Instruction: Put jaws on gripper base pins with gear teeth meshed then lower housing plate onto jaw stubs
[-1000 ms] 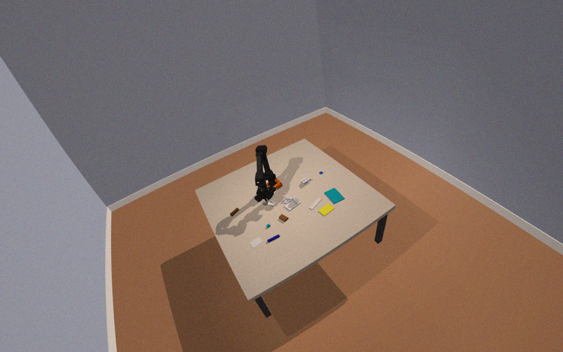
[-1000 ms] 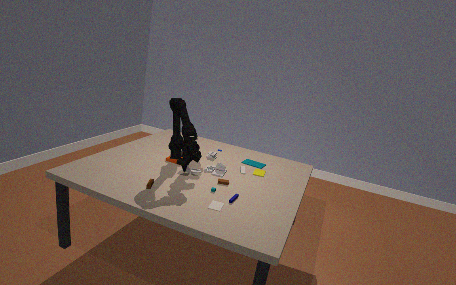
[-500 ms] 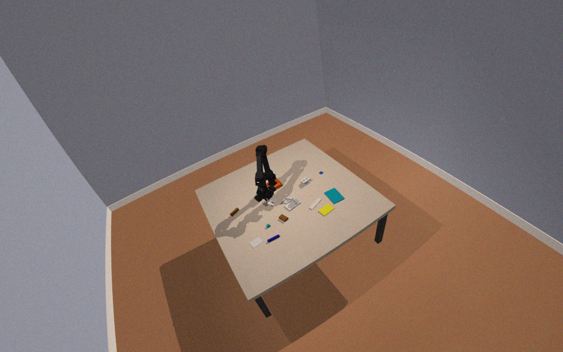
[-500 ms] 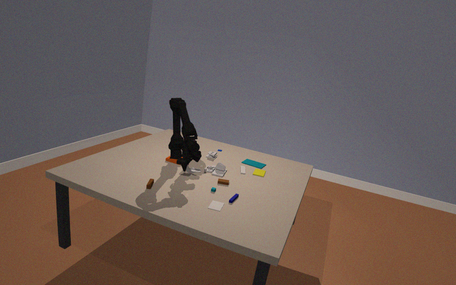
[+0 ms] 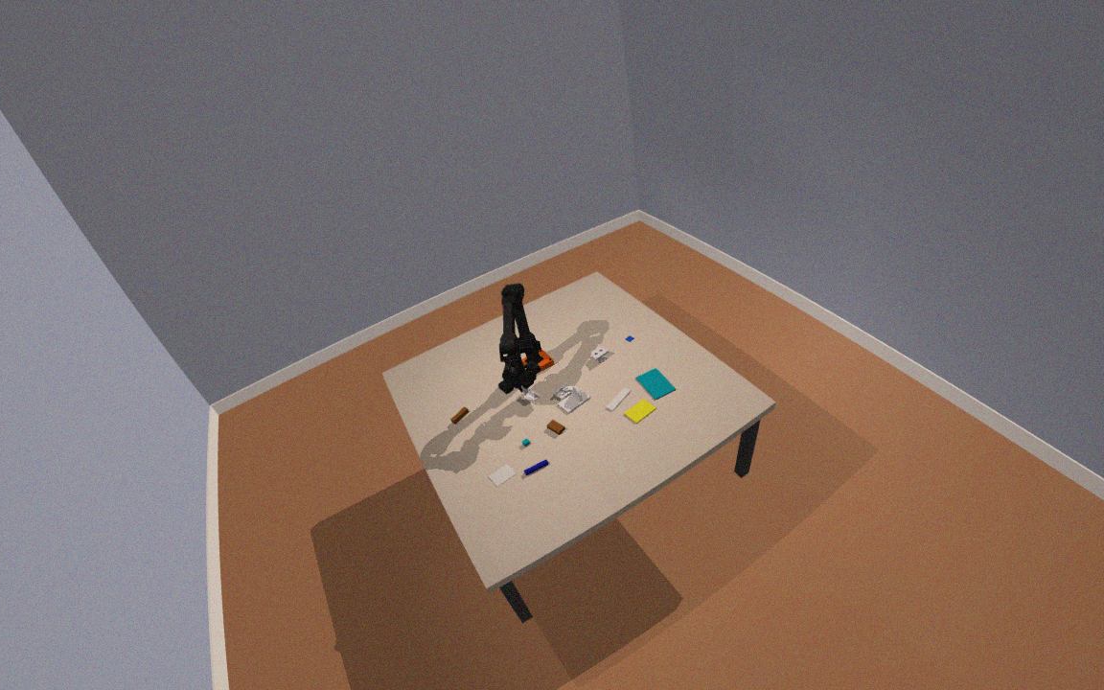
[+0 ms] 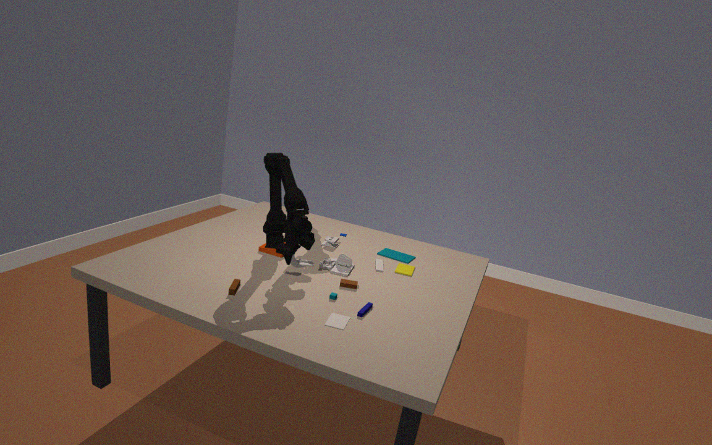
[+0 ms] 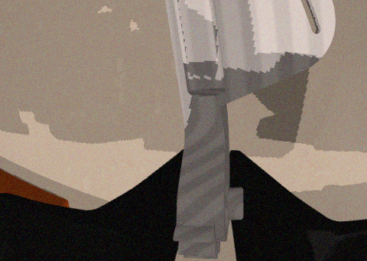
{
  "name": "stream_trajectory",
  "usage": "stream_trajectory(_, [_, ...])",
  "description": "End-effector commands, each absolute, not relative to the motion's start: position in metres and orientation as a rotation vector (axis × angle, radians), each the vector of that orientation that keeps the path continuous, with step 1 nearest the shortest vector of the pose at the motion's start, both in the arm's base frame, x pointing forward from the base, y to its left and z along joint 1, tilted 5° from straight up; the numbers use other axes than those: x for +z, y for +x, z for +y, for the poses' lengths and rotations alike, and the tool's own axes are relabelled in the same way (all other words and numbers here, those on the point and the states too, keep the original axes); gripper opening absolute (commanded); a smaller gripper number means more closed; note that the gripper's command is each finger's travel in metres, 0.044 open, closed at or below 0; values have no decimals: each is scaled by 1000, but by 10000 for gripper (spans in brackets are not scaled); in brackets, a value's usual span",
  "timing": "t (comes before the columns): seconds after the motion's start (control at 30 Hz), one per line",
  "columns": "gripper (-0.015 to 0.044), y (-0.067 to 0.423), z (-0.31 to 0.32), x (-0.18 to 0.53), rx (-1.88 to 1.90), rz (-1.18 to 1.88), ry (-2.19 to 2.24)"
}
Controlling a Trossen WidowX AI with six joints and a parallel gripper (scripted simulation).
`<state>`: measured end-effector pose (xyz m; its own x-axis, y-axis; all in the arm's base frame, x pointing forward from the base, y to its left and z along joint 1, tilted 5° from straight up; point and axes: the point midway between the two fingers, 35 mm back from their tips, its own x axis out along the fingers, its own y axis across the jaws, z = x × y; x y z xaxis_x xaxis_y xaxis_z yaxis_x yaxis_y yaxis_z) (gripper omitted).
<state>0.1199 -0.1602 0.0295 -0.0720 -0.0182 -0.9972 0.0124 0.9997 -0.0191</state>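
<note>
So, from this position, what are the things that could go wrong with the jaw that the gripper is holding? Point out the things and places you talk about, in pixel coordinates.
The gripper [image 5: 527, 387] [image 6: 288, 262] [image 7: 211, 158] pinches the jaw [image 7: 206, 138] by its narrow toothed end, while the wide part reaches well past the fingertips, so it might twist or droop.

Another white part [image 5: 572, 400] [image 6: 342, 265] stands close by on the table, so a low sideways swing could perhaps bump it.

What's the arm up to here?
The gripper is shut on a loose white jaw, by its toothed end. The other jaw appears to be already on the gripper base, though I can't confirm its seating. The held jaw isn't on the base.
</note>
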Motion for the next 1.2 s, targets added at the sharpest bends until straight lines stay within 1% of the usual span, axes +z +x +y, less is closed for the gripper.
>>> stream_trajectory(0.0, [37, 121, -162, 36, -35, 1640, -9])
stream_trajectory(0.6, [37, 122, -162, 47, -34, 1640, -9])
stream_trajectory(1.03, [37, 125, -161, 88, -34, 1639, -9])
stream_trajectory(1.17, [37, 125, -160, 90, -34, 1639, -9])
